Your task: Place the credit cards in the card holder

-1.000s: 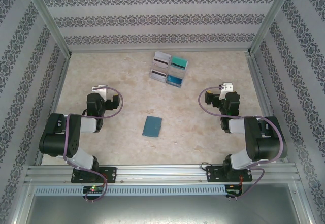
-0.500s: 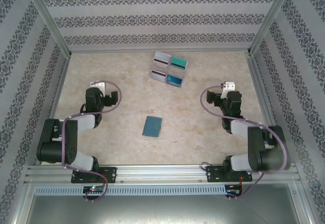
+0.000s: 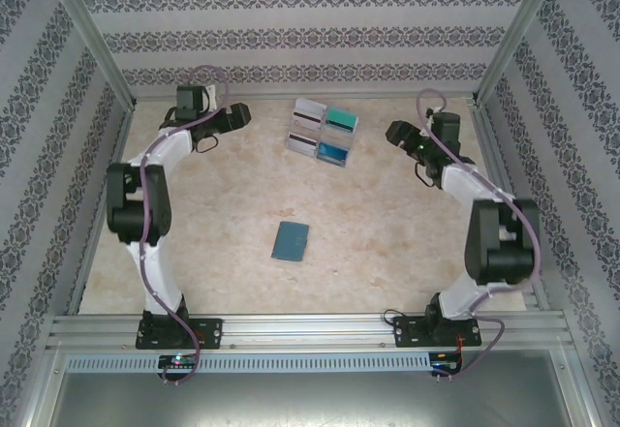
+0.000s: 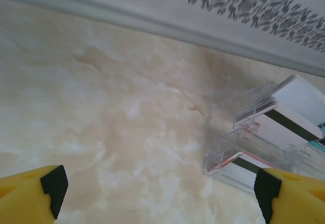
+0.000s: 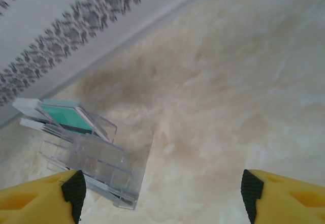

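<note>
Credit cards (image 3: 323, 130) are sitting in a little clear plastic rack (image 3: 312, 129) toward the far end of the surface (image 3: 223, 214), and nobody's touching them right now. From where I'm standing the left fingers (image 3: 235, 114) are spread wide with nothing between them, hanging off to the left of the rack and aimed at it, near but clearly apart. The left wrist view has the black pads (image 4: 54, 183) at the two bottom corners and the white-grey striped cards poking out of the rack by the right one. The right fingers (image 3: 395, 134) are spread too, also holding nothing, off on the rack's right side with a gap of bare surface in between. That wrist view catches a teal card standing in the clear slots at the left. In the rack, the white-grey ones with the dark stripe fill the left slots, teal and bright blue the right. The card holder (image 3: 290, 241), the dull slate-blue one, lies flat and folded near the middle of the surface, well apart from both arms and the rack. The patterned back wall (image 3: 291, 35) is just behind all this.
</note>
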Motion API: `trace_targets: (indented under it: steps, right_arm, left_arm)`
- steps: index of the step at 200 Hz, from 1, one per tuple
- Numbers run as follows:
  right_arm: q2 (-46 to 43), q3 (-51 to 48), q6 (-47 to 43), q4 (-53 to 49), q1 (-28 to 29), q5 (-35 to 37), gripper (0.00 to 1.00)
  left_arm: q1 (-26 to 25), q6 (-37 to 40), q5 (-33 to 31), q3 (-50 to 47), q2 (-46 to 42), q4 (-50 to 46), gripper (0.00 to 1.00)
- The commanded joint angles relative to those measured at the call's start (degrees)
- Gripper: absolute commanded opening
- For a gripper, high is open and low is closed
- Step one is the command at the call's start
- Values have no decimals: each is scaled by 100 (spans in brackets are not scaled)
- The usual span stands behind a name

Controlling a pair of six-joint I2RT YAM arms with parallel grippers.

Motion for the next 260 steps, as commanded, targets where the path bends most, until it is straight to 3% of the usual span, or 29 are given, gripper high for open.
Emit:
trace_targets:
  steps: [1, 17, 45, 65, 102, 115, 134, 158, 217, 260]
  right_arm:
    - [588, 705, 964, -505, -26, -878, 79]
    - [1148, 1168, 1320, -438, -9, -1232, 75]
    - [1839, 1684, 1796, -233, 39, -1470, 70]
    - [2016, 1906, 1899, -221, 81, -1217, 70]
    - [2778, 2507, 2663, 128, 53, -1406, 66]
    - [3021, 2705, 2942, 288, 67, -1493, 57]
    - [3249, 3076, 3001, 172, 144, -1488, 52]
    - [3634, 3667, 3012, -83, 279, -1726, 45]
    - [4346, 4685, 2956, -625, 487, -2520, 45]
    - [4751, 5381, 2512, -1452, 550, -3209, 42]
  left_arm:
    - [-38, -666, 1099, 1328, 1007, -957, 95]
    - [-148, -880, 1514, 2510, 1888, -1444, 90]
    - [-426, -956, 1548, 3850, 2799, -1865, 90]
    - [-459, -1555, 1614, 4023, 3125, -1310, 90]
    - [-506, -2097, 1511, 4537, 3602, -854, 88]
    - [-549, -2319, 1462, 4681, 3736, -646, 87]
    - [-616, -2605, 1506, 5037, 4008, -546, 81]
    - [-790, -2749, 1448, 5072, 4090, -309, 74]
    - [-1007, -2851, 1762, 4888, 4025, -347, 70]
    - [-1179, -2556, 1820, 3886, 3302, -293, 70]
